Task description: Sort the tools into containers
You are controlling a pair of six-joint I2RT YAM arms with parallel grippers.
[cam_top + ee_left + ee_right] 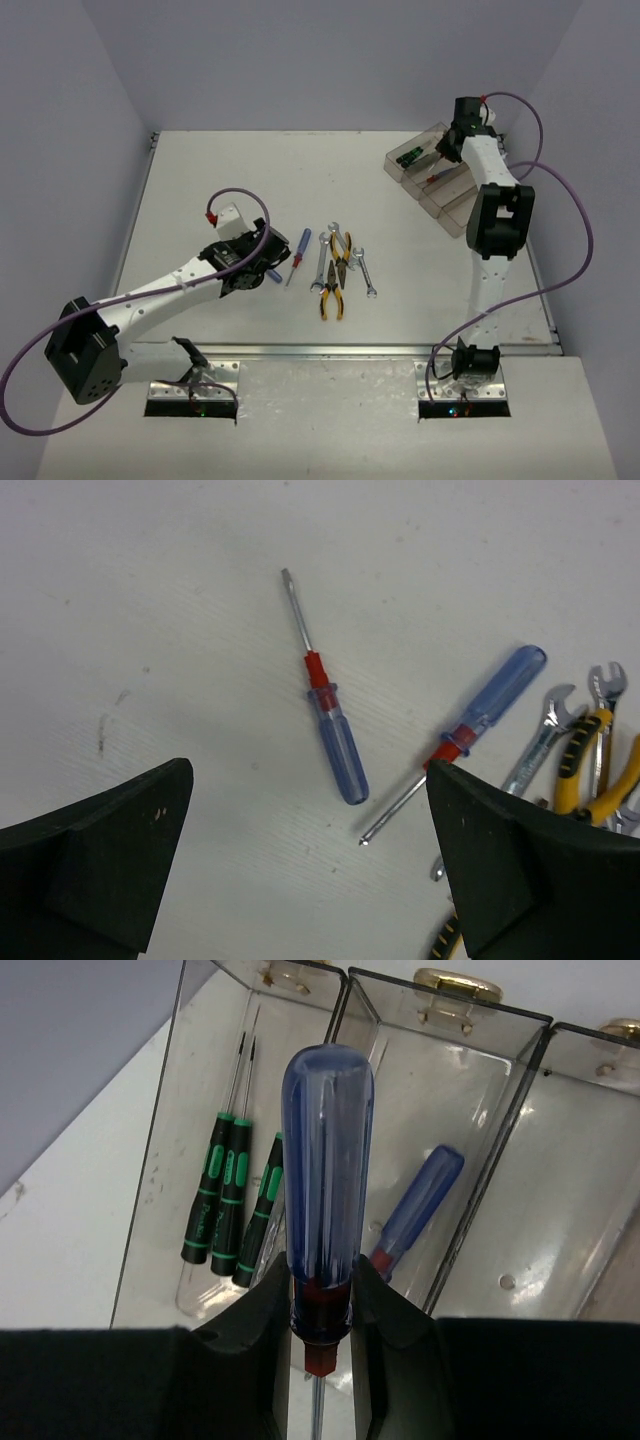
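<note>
Pinched at its red collar by the right gripper's [320,1305] narrowly parted black fingers, a blue-handled screwdriver [322,1160] hangs over the tray [345,1020], its glossy translucent handle pointing away from the smoky clear bins. I'd guess it is meant for the bin holding its blue twin [418,1210], next to the one with the slim black-and-green drivers [225,1195]. Well apart from the tray, the left gripper [310,860] gapes wide and empty over two more blue-and-red screwdrivers [335,735]. Between these and the tray lie rubbery yellow pliers [335,270] and bright steel wrenches [366,272].
</note>
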